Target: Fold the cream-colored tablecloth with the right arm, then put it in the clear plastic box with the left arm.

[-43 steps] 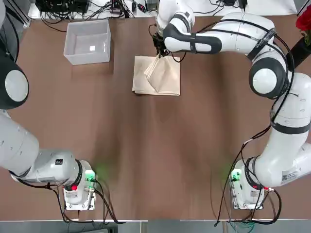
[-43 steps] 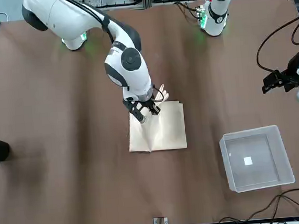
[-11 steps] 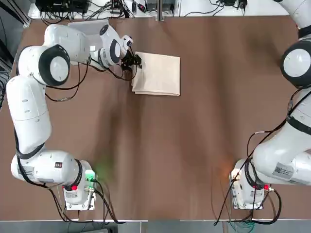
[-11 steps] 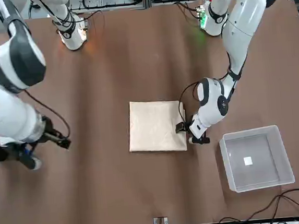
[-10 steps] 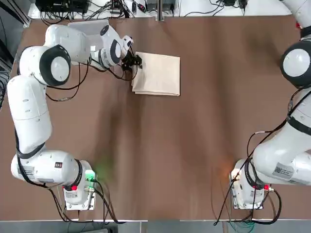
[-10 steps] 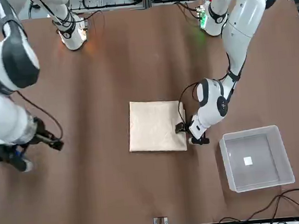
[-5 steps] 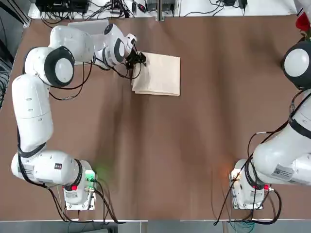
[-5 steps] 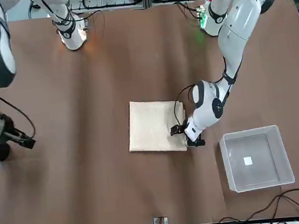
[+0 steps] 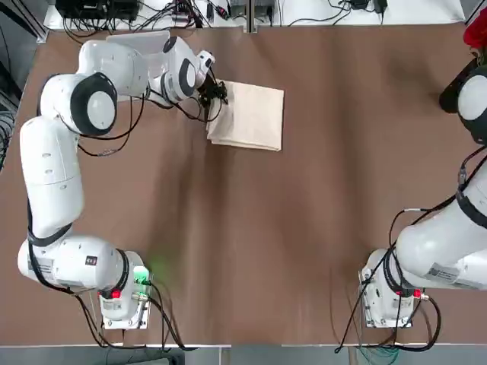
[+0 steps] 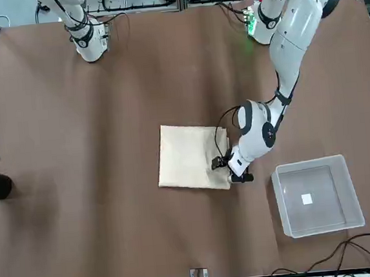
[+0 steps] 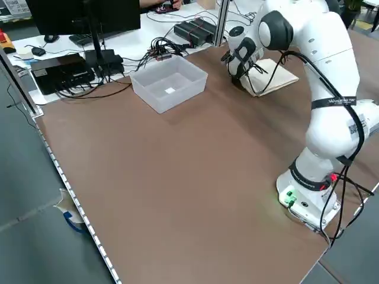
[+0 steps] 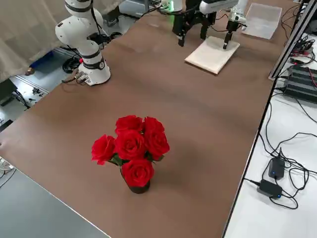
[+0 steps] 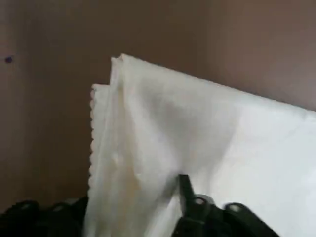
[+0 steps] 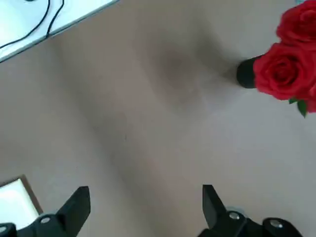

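The left claw (image 10: 229, 171) is closing on the cream-colored tablecloth (image 10: 190, 156) beside the clear plastic box (image 10: 317, 195), whose label (image 10: 306, 198) is unreadable.

A wide, flat table with a matte brown top (image 9: 251, 228) carried everything. A folded cream-colored tablecloth (image 9: 255, 114) lay flat on it toward the far edge, its layered edges stacked. Near it, on the robot's left, stood a small clear plastic box (image 10: 316, 195) with thin walls and a white label on its floor, well apart from the cloth. Close to the table's right-hand edge stood a bunch of red roses in a dark vase (image 12: 131, 151). Two white arm bases (image 9: 122, 296) sat bolted at the near edge.
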### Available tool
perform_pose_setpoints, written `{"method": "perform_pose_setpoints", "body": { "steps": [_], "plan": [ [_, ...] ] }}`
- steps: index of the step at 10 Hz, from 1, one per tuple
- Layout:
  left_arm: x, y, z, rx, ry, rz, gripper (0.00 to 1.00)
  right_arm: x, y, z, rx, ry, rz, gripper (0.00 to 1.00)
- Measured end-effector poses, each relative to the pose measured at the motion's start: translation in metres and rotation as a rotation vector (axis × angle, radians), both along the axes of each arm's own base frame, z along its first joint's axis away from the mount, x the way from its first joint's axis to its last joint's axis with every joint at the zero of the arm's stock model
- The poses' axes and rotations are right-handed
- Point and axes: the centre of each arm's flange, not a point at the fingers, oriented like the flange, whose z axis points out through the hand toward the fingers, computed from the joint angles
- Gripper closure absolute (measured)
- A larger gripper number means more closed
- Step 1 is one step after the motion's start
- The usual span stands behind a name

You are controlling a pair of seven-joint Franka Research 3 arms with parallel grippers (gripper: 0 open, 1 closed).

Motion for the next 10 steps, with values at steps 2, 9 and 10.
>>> {"method": "perform_pose_setpoints", "body": {
  "steps": [2, 9, 10],
  "plan": [
    [0.003, 0.004, 0.002, -0.002, -0.004, 0.007, 0.76, -0.007, -0.004, 0.009, -0.004, -0.009, -0.006, 0.00],
    [0.010, 0.024, 0.056, 0.038, -0.008, -0.028, 0.93, -0.014, 0.038, 0.001, -0.026, -0.024, 0.053, 0.00],
    [0.008, 0.024, 0.063, 0.077, -0.019, -0.034, 0.93, -0.020, 0.041, -0.002, -0.032, -0.015, 0.056, 0.00]
  ]
}}
